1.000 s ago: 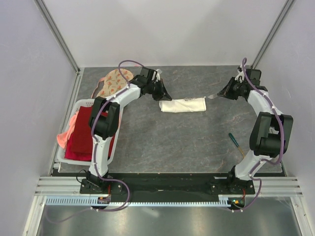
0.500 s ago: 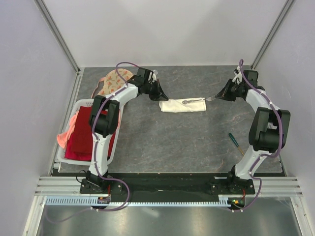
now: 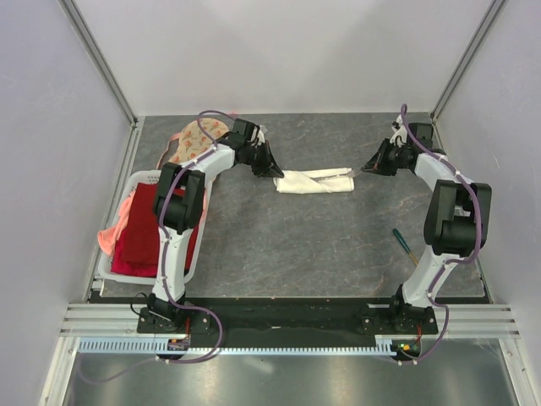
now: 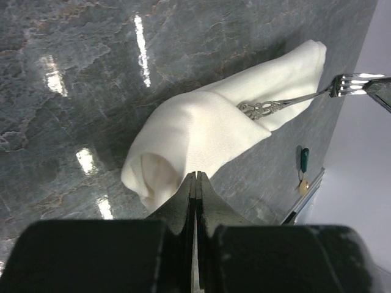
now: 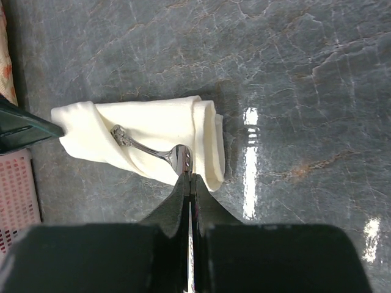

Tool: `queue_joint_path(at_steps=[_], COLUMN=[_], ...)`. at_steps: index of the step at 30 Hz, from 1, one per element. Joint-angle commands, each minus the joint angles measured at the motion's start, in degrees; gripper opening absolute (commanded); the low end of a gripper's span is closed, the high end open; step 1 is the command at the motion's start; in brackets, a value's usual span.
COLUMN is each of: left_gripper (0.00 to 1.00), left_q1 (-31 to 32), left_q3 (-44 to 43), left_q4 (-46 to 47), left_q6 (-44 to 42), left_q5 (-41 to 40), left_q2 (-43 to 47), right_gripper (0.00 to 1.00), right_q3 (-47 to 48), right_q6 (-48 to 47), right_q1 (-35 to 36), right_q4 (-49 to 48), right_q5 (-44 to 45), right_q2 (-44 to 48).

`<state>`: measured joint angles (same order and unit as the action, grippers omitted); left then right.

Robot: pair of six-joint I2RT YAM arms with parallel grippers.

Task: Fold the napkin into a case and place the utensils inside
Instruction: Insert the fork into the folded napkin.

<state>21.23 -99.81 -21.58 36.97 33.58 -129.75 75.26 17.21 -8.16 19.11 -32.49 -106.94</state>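
Note:
The cream-white napkin lies folded as a narrow case mid-table; it also shows in the left wrist view and the right wrist view. A silvery metal fork has its ornate handle tucked under the case's top flap, with the tines sticking out to the right. My right gripper is shut on the tines. My left gripper is shut, its tips on the case's left end; whether cloth is pinched between them does not show.
A white basket with a red cloth stands at the left edge. A peach floral cloth lies behind it. A slim teal-handled utensil lies near the right arm. Walls close in the back and sides.
My right gripper has moved left with the fork, and its handle has slid further into the case. My left gripper has shifted slightly to the case's left end.

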Motion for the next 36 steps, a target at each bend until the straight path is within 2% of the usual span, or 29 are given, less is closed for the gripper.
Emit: queue_joint_path(at_steps=[1,21,35,36], left_gripper=[0.02,0.02,0.02,0.02], left_q1=[-0.3,-0.4,-0.3,-0.4], left_q3=[-1.9,-1.4,-0.5,-0.3], left_q4=[-2.2,-2.5,-2.1,-2.1], left_q6=[-2.8,-3.6,-2.6,-2.4], left_q5=[0.2,0.3,1.2,1.3], left_q2=[-1.6,-2.0,-0.4,-0.1], right_gripper=[0.0,0.0,0.0,0.02], right_q3=[1.0,1.0,-4.5,-4.9], right_q6=[0.3,8.9,15.3,15.4], right_q1=[0.5,7.7,10.7,10.7], right_q4=[-3.6,-11.1,-16.6,-16.5], right_q5=[-1.8,-2.7,0.8,1.3], right_q2=[-0.6,-4.9,-3.7,-3.3])
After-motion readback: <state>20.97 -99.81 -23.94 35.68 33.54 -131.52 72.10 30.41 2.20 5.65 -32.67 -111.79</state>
